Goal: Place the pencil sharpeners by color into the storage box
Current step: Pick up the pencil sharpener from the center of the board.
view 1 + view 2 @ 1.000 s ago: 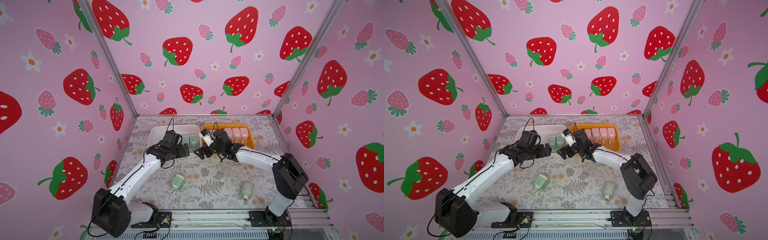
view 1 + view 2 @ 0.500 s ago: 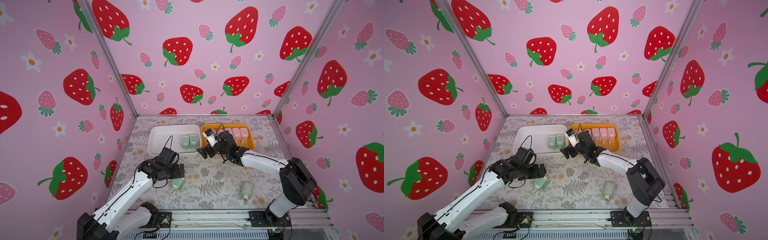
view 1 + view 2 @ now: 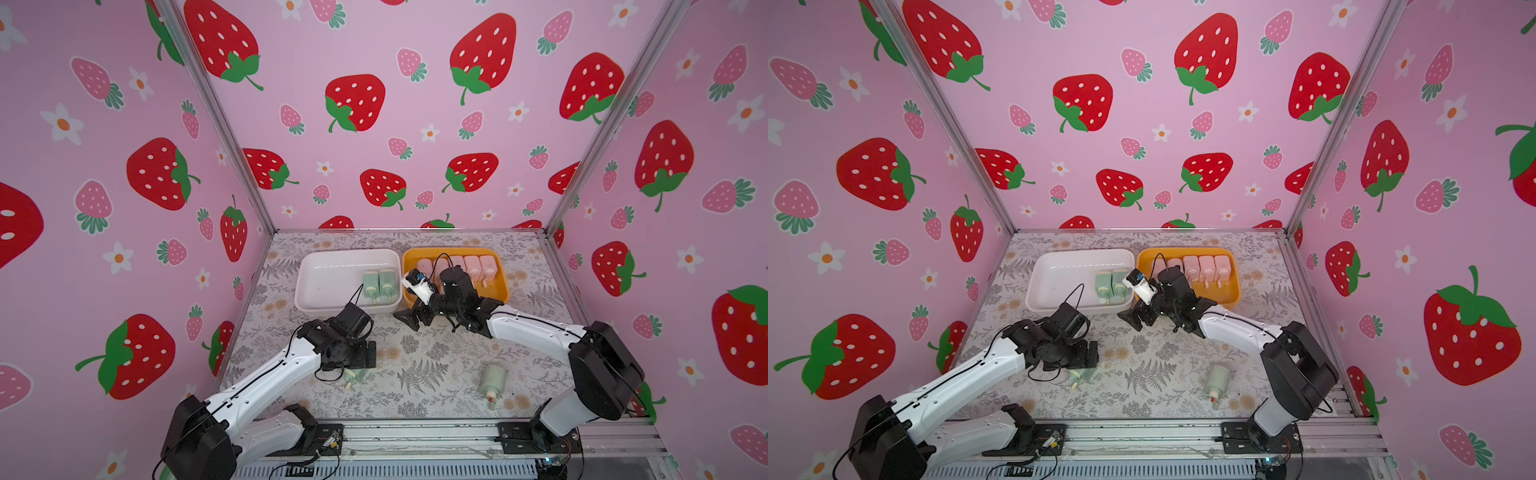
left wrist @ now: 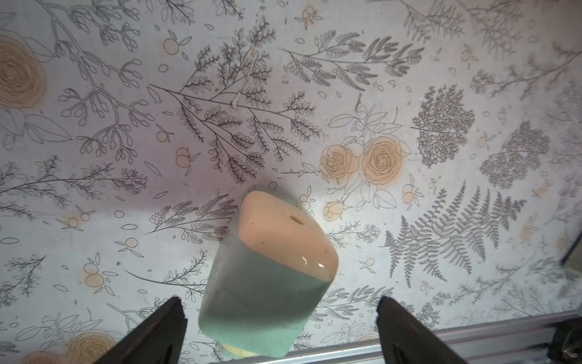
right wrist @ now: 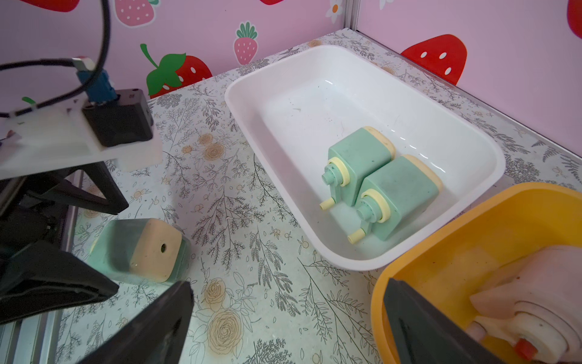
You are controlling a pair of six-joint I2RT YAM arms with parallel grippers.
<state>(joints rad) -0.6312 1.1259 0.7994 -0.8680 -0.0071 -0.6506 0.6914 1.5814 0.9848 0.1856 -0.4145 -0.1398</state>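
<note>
While the left claw point(image 3: 358, 358) hangs low over a mint green sharpener point(image 3: 351, 377) on the counter point(image 3: 436, 374), both top views show a second green sharpener point(image 3: 491, 379) lying well apart. Two green sharpeners point(image 3: 387, 284) are in the white box point(image 3: 345, 309) and the pink sharpeners point(image 3: 473, 266) are in the orange box point(image 3: 500, 286). The right claw point(image 3: 432, 322) hovers at the near rim of the orange box.

From the left wrist, the jaws stand fully apart with the green body between them, touching neither. I judge the claw should go lower, centre itself on the flat sides, and only then close.

From the right wrist, the right claw is also wide open and holds nothing. One finger is over the orange box, the other over the counter.
</note>
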